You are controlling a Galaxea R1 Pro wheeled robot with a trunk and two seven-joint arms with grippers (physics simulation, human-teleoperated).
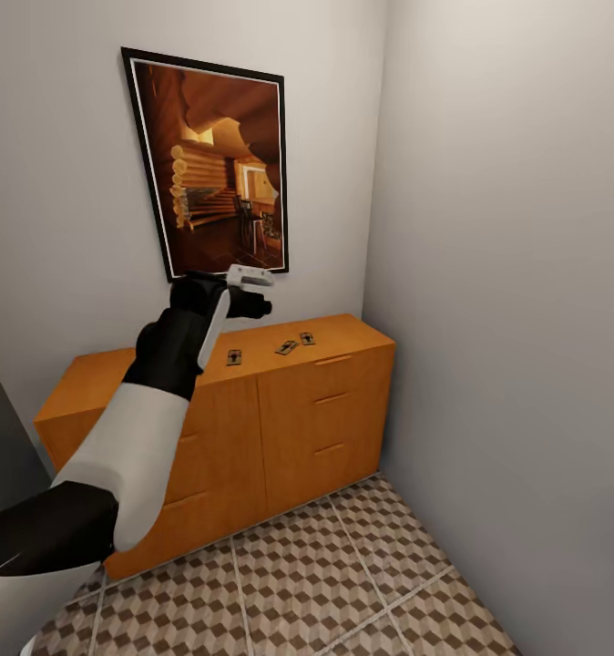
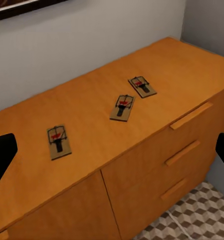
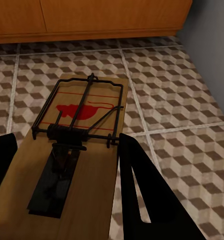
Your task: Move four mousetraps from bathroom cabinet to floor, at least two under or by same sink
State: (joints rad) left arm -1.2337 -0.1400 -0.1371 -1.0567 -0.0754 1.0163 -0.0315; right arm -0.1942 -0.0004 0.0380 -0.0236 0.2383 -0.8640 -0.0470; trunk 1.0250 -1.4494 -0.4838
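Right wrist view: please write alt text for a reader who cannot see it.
A mousetrap, a wooden board with dark wire and a red mark, sits between the right gripper's dark jaws above the cube-patterned bathroom floor. The orange-brown cabinet stands behind.

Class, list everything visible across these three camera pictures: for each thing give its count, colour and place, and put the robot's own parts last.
Flat wooden mousetraps on cabinet: three, tan with dark wire and red mark, on the cabinet top.
Held mousetrap: one, same look, between the right gripper's fingers above the floor.
Orange-brown wooden cabinet: one, against the wall, in the corner.
Framed picture: one, black frame, above the cabinet.
Cube-patterned tiled floor: brown and beige.
Left gripper: white and black, above the cabinet.
Right gripper: black, holding a mousetrap.
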